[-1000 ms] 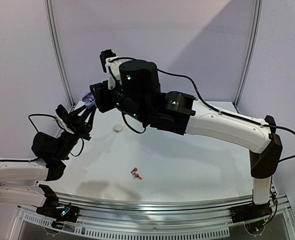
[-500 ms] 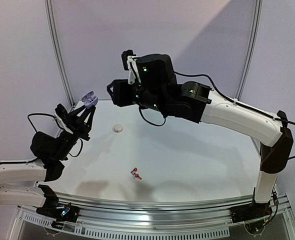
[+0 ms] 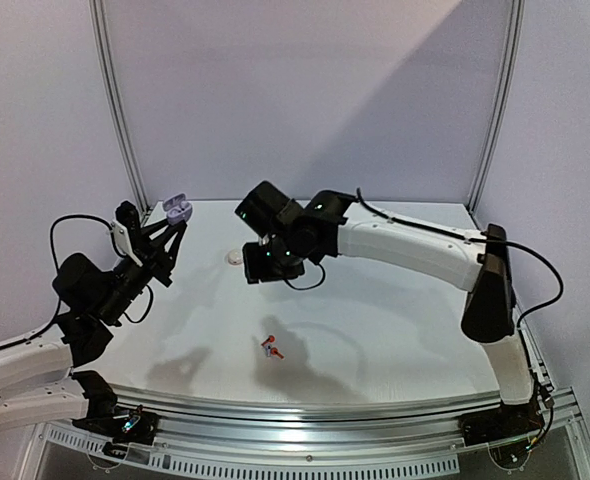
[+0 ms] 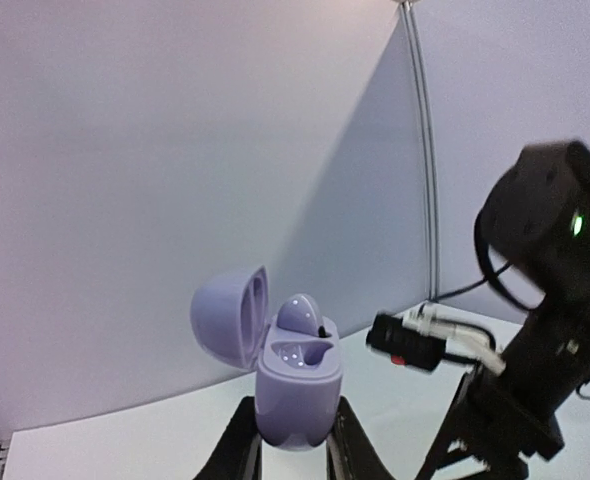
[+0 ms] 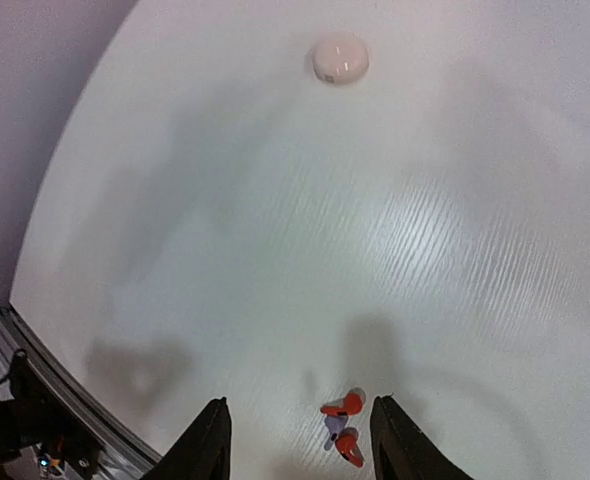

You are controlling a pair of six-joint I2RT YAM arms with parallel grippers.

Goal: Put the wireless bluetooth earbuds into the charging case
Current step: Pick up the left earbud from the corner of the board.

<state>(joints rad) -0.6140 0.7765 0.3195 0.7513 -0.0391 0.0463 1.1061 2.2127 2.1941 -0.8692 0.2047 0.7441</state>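
White table [image 3: 395, 330] with a rounded near edge fills the scene, with a metal rail along the front where both arms are bolted. Close to that near edge, about the middle, lies a small cluster of earbuds [image 3: 271, 348] on the bare surface. In the right wrist view they show as two red-orange buds [image 5: 347, 404] with one pale lavender bud [image 5: 333, 426] touching them. The right gripper [image 5: 300, 440] hangs above the table, pointing down. Its two dark fingers are spread apart with nothing between them, and the cluster sits on the table in the gap between them, well below. Farther back, left of centre, a white round case [image 3: 236, 257] rests closed on the table, well apart from the buds. At the far left the left gripper [image 4: 290, 445] is raised off the table and pinches the base of a lavender charging case [image 4: 295, 385] between its fingers. The case stands roughly upright with its lid swung open to the left. A rounded lavender piece [image 4: 297, 312], apparently a bud, stands up from one well of the body; I cannot tell whether the other well is filled. Behind everything stand pale lavender walls [image 3: 305, 100] and two slim metal posts [image 3: 115, 100].
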